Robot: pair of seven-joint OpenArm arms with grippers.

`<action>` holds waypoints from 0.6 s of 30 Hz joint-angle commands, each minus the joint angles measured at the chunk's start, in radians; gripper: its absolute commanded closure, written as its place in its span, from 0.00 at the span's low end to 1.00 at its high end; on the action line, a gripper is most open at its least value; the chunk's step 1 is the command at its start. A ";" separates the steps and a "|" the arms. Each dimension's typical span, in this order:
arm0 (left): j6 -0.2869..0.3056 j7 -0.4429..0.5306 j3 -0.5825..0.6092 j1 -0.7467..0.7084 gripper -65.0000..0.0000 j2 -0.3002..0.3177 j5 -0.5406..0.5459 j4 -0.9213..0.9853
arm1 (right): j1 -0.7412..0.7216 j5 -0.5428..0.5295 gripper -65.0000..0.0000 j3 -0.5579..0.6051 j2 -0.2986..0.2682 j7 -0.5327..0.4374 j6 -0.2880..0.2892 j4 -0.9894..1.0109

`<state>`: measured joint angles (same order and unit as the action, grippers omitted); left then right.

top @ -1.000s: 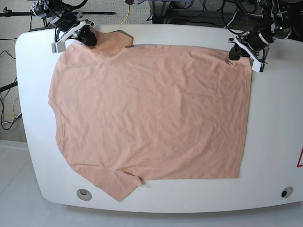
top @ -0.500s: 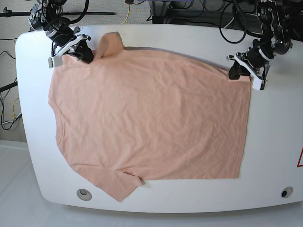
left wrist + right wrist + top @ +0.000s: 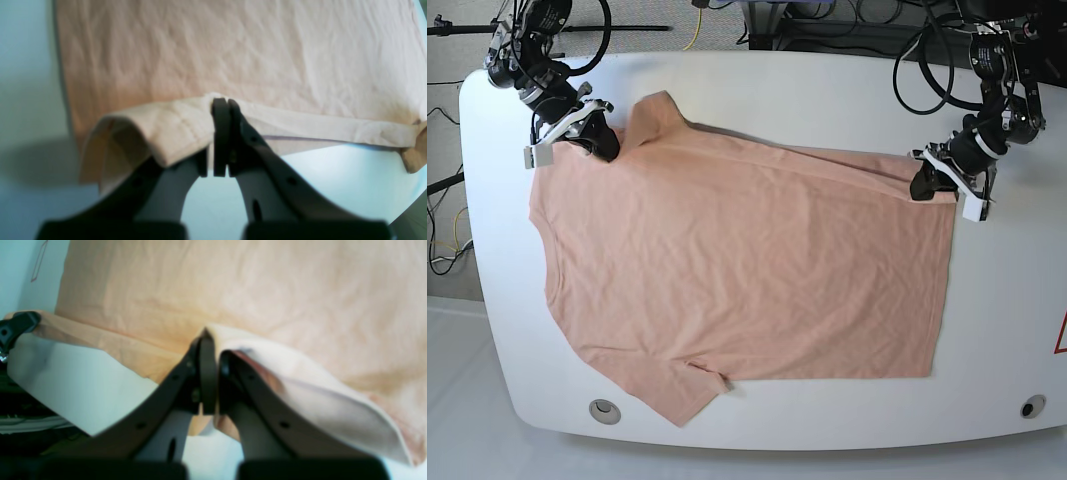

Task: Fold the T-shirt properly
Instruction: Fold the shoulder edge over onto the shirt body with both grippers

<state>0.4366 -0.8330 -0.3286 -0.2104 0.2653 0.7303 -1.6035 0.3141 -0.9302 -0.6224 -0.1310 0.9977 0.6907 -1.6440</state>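
The salmon-pink T-shirt (image 3: 737,270) lies spread on the white table (image 3: 827,90), collar side at the left, hem at the right. My left gripper (image 3: 924,186) is shut on the shirt's far right hem corner and holds it lifted; in the left wrist view (image 3: 221,103) the hem edge (image 3: 300,121) stretches away from the shut jaws. My right gripper (image 3: 605,148) is shut on the far left shoulder edge by the sleeve (image 3: 659,110); in the right wrist view (image 3: 208,336) cloth (image 3: 300,383) drapes over one finger. No print shows.
Cables and stands (image 3: 827,25) lie beyond the table's far edge. A round fitting (image 3: 605,410) sits at the front left of the table and another (image 3: 1031,406) at the front right. A red mark (image 3: 1061,335) shows at the right edge.
Both grippers have pulled the shirt's far edge toward the front of the table. The far edge is now lifted and drawn in, and the far sleeve stands up more.
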 commanded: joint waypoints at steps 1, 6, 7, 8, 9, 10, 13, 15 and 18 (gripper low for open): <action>-0.003 0.014 -0.009 0.022 1.00 0.010 0.004 0.007 | -0.022 -0.014 1.00 -0.003 -0.015 -0.010 0.005 0.023; 0.000 0.015 -0.011 0.048 1.00 0.010 0.002 0.044 | -0.062 -0.015 1.00 -0.002 -0.022 -0.010 0.004 0.085; 0.001 0.017 -0.011 0.053 1.00 0.010 0.002 0.051 | -0.070 -0.015 1.00 -0.003 -0.024 -0.009 0.003 0.097; 0.002 0.020 -0.013 0.058 1.00 0.010 0.000 0.054 | -0.094 -0.012 1.00 -0.002 -0.032 -0.010 0.002 0.113; 0.003 0.024 -0.015 0.062 1.00 0.009 -0.001 0.058 | -0.119 -0.010 1.00 -0.001 -0.040 -0.010 0.000 0.130; 0.004 0.025 -0.015 0.067 1.00 0.009 -0.002 0.065 | -0.128 -0.010 1.00 0.000 -0.042 -0.010 0.000 0.140; 0.006 0.027 -0.017 0.083 1.00 0.009 -0.005 0.085 | -0.154 -0.010 1.00 0.001 -0.047 -0.010 -0.001 0.169; 0.007 0.028 -0.017 0.093 1.00 0.008 -0.006 0.098 | -0.171 -0.010 1.00 0.000 -0.049 -0.009 -0.001 0.185; 0.004 0.033 -0.015 0.122 1.00 0.004 -0.004 0.131 | -0.214 -0.006 1.00 0.002 -0.054 -0.010 -0.004 0.212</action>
<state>0.4377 -0.8249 -0.3386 -0.1177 0.2573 0.7101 -1.4788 0.1280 -0.9215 -0.6197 -0.1711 0.9962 0.6800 -1.4345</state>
